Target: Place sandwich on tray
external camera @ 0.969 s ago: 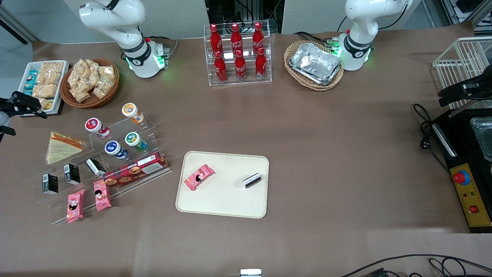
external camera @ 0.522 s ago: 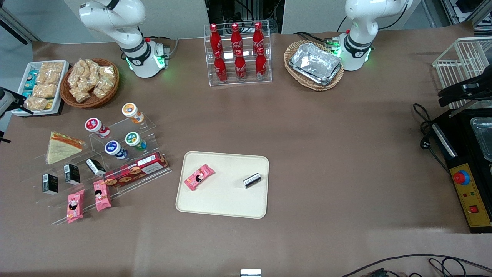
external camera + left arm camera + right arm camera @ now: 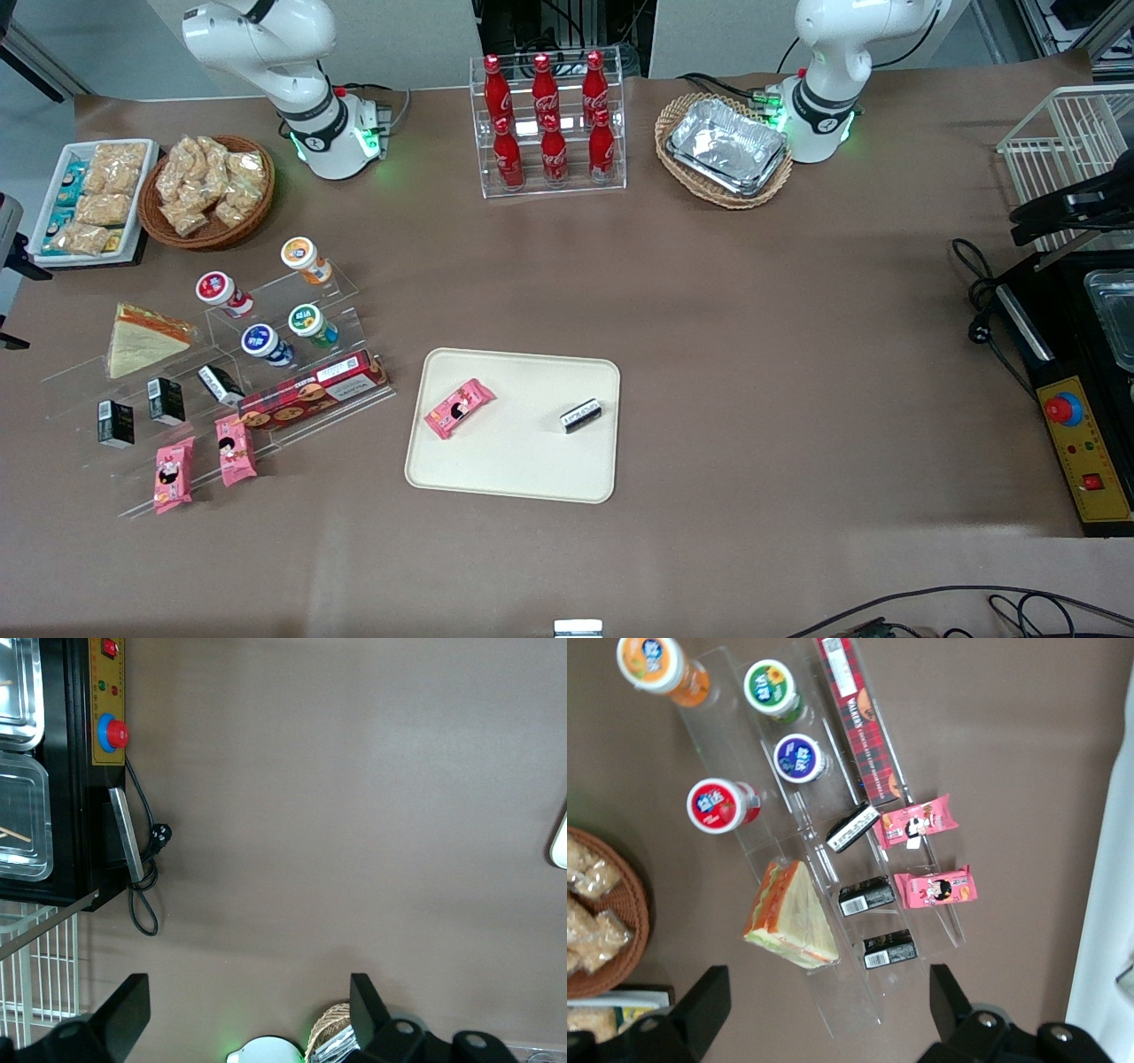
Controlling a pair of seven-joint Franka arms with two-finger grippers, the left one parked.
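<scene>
So, front view, working arm (image 3: 9, 232): slid out toward the picture's edge over the last second, only a grey sliver left in sight beside the white snack tray (image 3: 53, 199).
Front view, sandwich (image 3: 142, 341): unmoved on the clear stepped stand (image 3: 292, 288), well apart from the tray, toward the working arm's end of the table.
Front view, tray (image 3: 518, 478): same place, carrying a pink packet (image 3: 459, 408) and a small black packet (image 3: 582, 415), with bare room between and around them.
Right wrist view, gripper (image 3: 824, 997): fingers (image 3: 700, 1005) spread wide, holding nothing, hanging high above the stand.
Right wrist view, sandwich (image 3: 793, 917): close to centred between the fingers, orange edge turned toward the wicker basket (image 3: 607, 930).
Left wrist view: bare table and a control box (image 3: 106, 700), no sandwich.
Meaning for the task: probably lining up overhead; descent and grasp not yet begun, placing undone.
</scene>
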